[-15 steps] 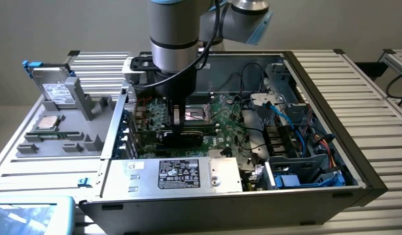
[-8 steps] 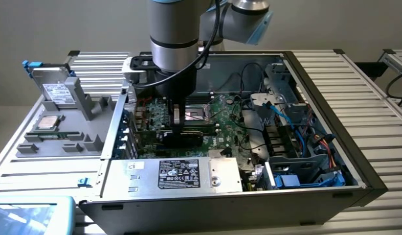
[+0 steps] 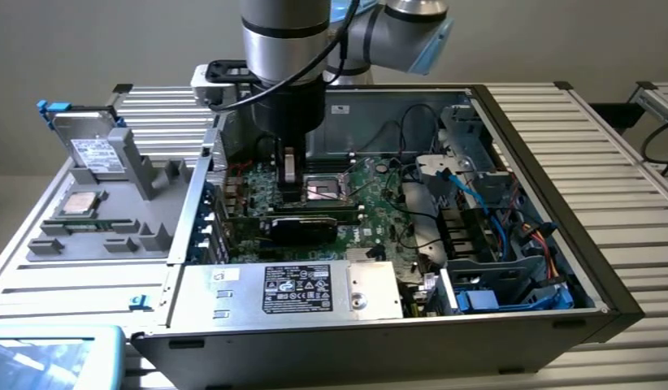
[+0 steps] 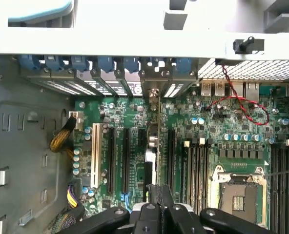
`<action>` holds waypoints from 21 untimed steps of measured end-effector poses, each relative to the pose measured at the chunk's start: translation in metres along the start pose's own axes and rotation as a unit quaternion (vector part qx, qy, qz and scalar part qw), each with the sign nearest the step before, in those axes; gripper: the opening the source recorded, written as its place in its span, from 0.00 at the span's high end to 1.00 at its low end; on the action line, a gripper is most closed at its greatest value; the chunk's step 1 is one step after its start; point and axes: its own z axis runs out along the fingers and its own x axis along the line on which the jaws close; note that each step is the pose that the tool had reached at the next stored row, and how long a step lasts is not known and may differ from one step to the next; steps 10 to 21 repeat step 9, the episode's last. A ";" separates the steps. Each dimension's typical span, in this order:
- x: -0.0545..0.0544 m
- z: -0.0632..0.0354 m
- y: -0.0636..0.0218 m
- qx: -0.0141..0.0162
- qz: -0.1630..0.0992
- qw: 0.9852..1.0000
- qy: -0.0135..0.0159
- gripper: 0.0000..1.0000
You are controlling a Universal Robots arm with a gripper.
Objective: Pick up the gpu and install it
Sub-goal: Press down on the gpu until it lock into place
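Observation:
The gpu [image 3: 301,226] stands on edge in a slot of the green motherboard [image 3: 372,183] inside the open computer case, with its black cooler facing the exterior camera. The wrist view shows the gpu [image 4: 153,141] edge-on, a thin strip running from its silver bracket at the case's rear wall toward my fingers. My gripper [image 3: 291,185] hangs just above the card's top edge. In the wrist view the gripper [image 4: 159,192] has its two dark fingers pressed together, shut, with nothing visibly between them.
A grey fixture [image 3: 149,207] at the exterior view's left holds a silver drive [image 3: 96,153], a processor [image 3: 80,203] and memory sticks [image 3: 90,226]. The power supply [image 3: 301,288] sits at the case rear. Blue cables [image 3: 508,211] crowd the right. The CPU socket [image 4: 239,192] is beside the card.

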 end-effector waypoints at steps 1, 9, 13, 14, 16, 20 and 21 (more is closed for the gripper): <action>0.000 0.0001 0.0006 0.000 0.000 1.000 0.000 0.88; 0.000 0.0001 0.0007 0.000 0.000 1.000 0.000 0.88; 0.000 0.0001 0.0007 0.000 0.000 1.000 0.000 0.88; 0.000 0.0001 0.0007 0.000 0.000 1.000 0.000 0.88; 0.000 0.0001 0.0007 0.000 0.000 1.000 0.000 0.88; 0.000 0.0001 0.0007 0.000 0.000 1.000 0.000 0.88; 0.000 0.0001 0.0007 0.000 0.000 1.000 0.000 0.88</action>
